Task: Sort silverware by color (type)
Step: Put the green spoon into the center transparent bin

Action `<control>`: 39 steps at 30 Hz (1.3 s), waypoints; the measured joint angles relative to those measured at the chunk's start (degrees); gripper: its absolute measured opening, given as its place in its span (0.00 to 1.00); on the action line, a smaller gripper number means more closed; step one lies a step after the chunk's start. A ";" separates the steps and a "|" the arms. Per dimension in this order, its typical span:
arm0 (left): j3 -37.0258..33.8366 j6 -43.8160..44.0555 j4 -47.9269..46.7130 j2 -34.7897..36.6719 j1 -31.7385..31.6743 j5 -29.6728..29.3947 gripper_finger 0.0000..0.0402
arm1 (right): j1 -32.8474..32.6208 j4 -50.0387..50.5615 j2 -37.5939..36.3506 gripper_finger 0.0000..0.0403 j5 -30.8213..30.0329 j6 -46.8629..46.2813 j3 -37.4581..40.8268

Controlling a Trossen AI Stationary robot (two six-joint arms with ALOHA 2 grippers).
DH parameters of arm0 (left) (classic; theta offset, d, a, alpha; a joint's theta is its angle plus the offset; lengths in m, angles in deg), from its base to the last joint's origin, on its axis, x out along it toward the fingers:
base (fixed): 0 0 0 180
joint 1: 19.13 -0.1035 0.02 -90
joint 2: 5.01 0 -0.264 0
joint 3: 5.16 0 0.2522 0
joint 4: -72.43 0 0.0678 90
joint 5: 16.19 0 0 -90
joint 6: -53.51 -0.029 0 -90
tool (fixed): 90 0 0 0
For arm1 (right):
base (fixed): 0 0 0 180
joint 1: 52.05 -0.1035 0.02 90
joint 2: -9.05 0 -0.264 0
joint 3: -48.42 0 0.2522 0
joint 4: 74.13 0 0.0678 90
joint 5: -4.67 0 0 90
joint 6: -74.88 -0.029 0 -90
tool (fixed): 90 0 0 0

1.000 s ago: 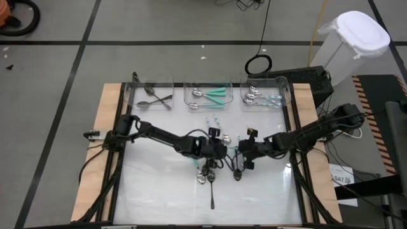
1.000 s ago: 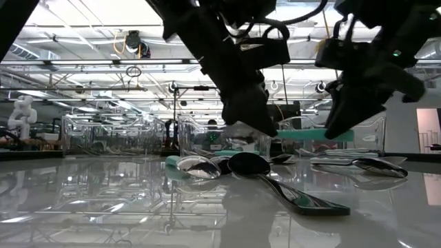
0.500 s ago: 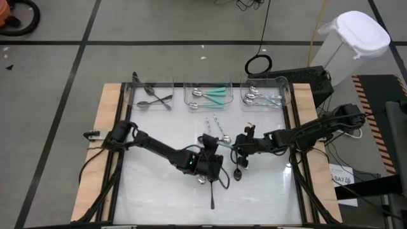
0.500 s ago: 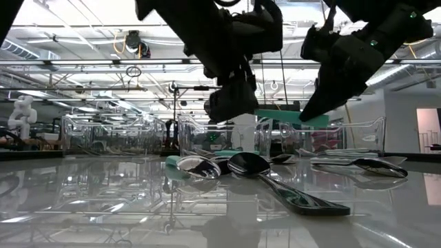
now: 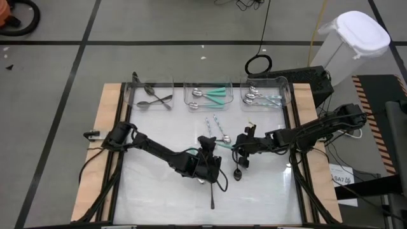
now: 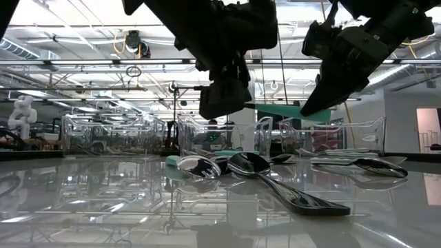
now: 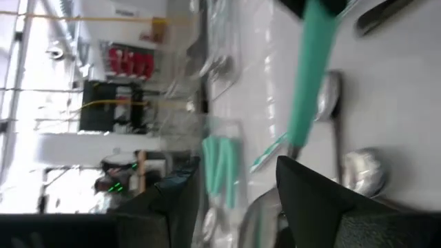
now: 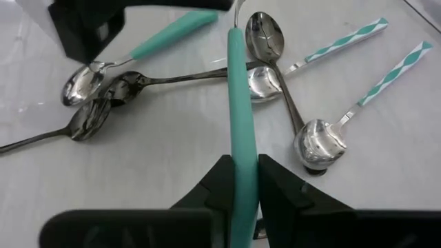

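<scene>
Three clear bins (image 5: 153,83) hold sorted spoons; right pincer (image 8: 242,180) grips teal-handled spoon (image 8: 241,110); left pincer (image 5: 208,141) open.

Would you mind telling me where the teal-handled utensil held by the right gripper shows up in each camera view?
High view: teal-handled utensil near the table's middle, at the right gripper.
Low view: a level teal bar held above the table, upper centre-right.
Left wrist view: a teal strip slanting down from the top edge.
Right wrist view: upright in the centre, clamped between the dark fingers.
Shared landmark: the striped-handled spoons.

White table (image 5: 159,191) carries loose spoons (image 5: 212,179); three clear bins (image 5: 208,95) at back
</scene>
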 joint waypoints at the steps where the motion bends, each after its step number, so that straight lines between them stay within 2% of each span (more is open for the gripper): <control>1: 0.00 0.00 -0.33 -0.02 -0.08 -0.44 0.47 | 0.00 0.00 0.00 0.10 0.00 0.02 0.00; 9: 0.00 2.77 -2.66 -0.07 0.90 2.13 0.47 | 0.00 -0.02 0.00 0.10 -0.16 0.07 0.00; 20: -0.07 1.95 -2.78 -1.05 1.39 1.93 0.47 | 0.02 -0.32 0.00 0.10 -0.35 0.44 0.00; 25: -0.07 -0.85 -1.82 -3.27 0.85 -4.93 0.47 | 0.01 -2.54 0.00 0.10 1.04 1.35 0.00; 33: -0.07 -4.71 2.00 -4.79 0.65 -8.53 0.47 | -0.30 -3.45 0.00 0.10 1.12 2.08 0.00; 39: -0.07 -6.78 2.38 -4.79 0.65 -8.57 0.34 | -0.28 -3.41 0.00 0.10 1.12 2.12 0.00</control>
